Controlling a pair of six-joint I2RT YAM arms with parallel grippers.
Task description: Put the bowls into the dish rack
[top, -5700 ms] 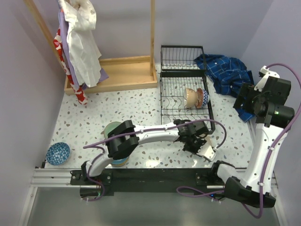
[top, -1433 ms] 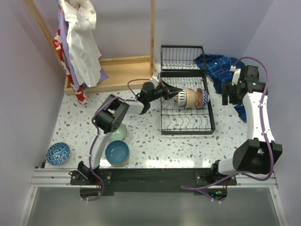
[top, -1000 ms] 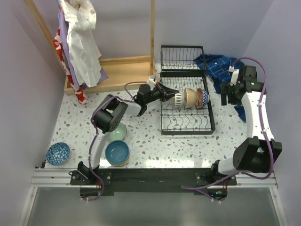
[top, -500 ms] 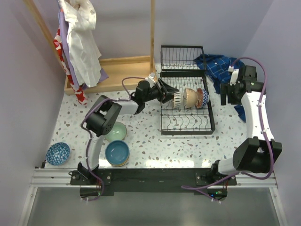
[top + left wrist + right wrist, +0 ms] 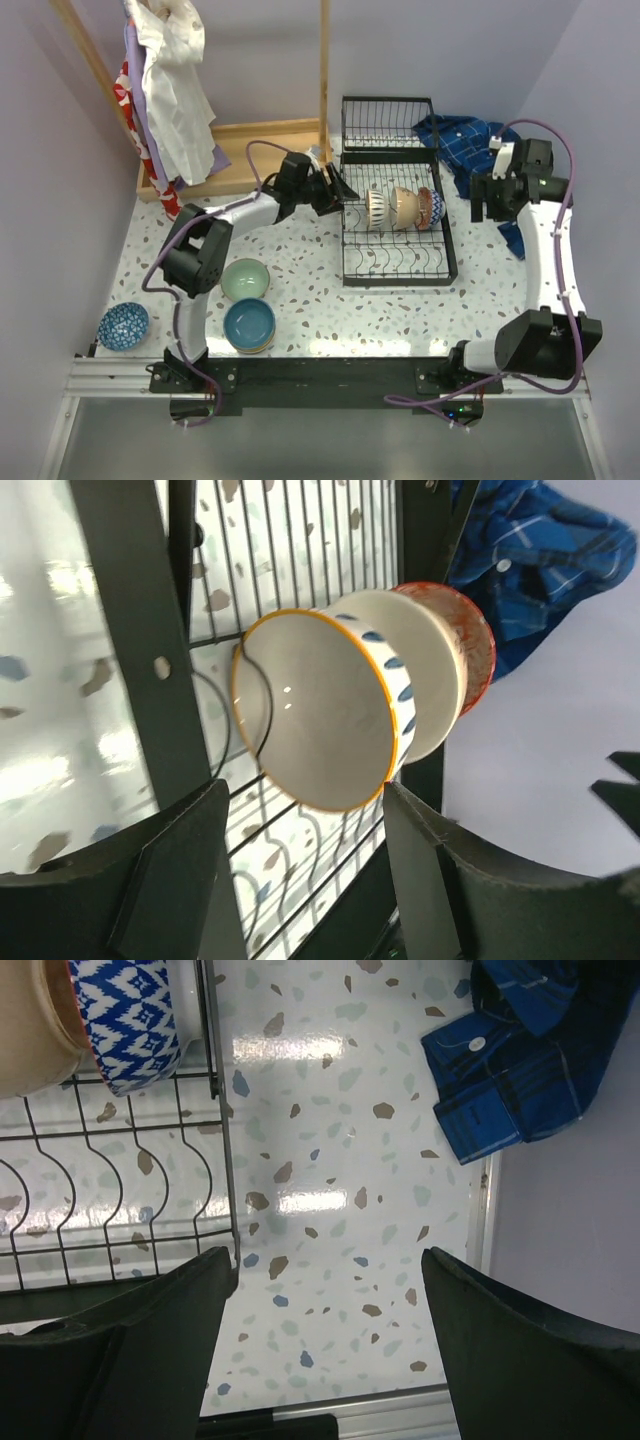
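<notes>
3 bowls stand on edge in the rack, its prongs keeping them upright. The striped bowl is nearest your left fingers, spread and empty at the rack's left edge. 3 more wait on the bench. Your right fingers hang open, holding nothing, right of the rack.

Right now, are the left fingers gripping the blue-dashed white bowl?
No: the left wrist view shows the left fingers spread apart, with the blue-dashed white bowl propped in the dish rack beyond them, untouched.
</notes>
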